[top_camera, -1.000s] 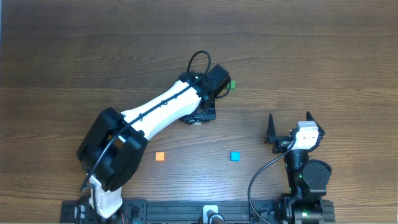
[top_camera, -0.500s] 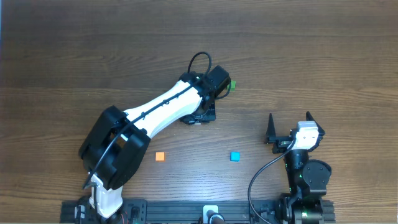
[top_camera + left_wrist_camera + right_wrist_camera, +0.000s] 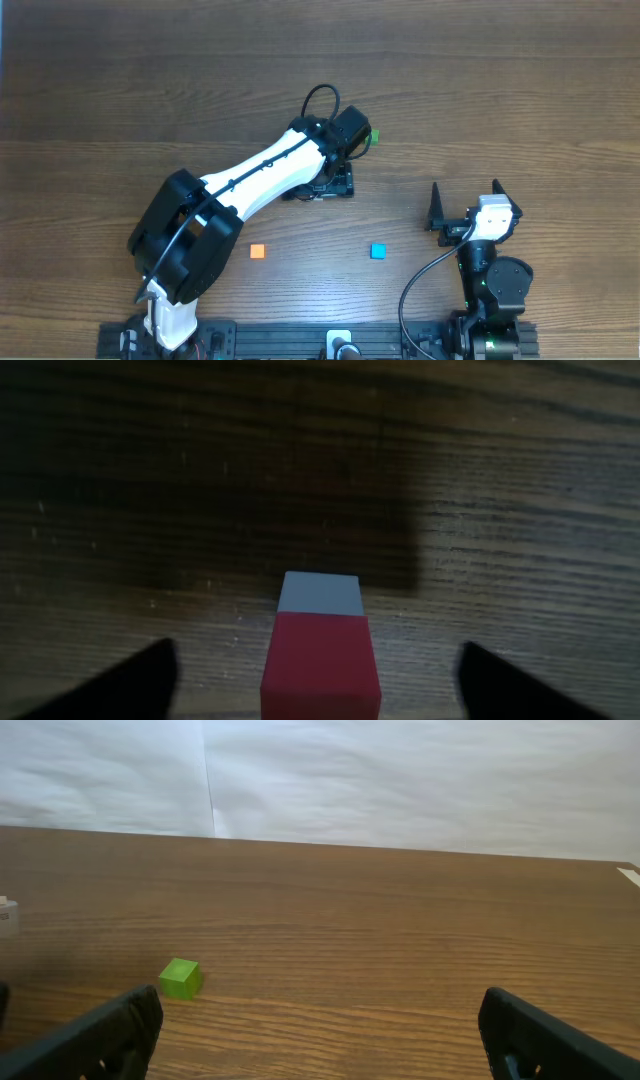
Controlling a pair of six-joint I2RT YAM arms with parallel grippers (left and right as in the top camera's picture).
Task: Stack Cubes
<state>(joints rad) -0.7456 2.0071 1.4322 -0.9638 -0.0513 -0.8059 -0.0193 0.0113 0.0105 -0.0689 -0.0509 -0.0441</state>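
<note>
Orange cube (image 3: 258, 251) sits on the desk (image 3: 500, 80) in the top view, near the arms' bases, and the blue cube (image 3: 377, 251) lies level with it further right, the two well apart. The left arm stretches up toward the middle of the desk, and its gripper (image 3: 322, 188) is low over the wood there. A green cube (image 3: 375, 137) peeks out just beside that arm's wrist, on the far side. Over on the right, the right gripper (image 3: 466, 190) hangs near its own base with its two prongs spread wide and nothing in them, the blue cube nearby on its left.

On to the left wrist view: a red cube (image 3: 320, 665) stands on top of a pale greyish cube right between the dark fingers (image 3: 130, 685). The jaws are spread wide, with clear wood showing on both sides of the cube, so there's no contact.

Right wrist view now: the green cube rests on the desk ahead of the parted fingers (image 3: 100, 1040), well clear of them and off toward one side.
</note>
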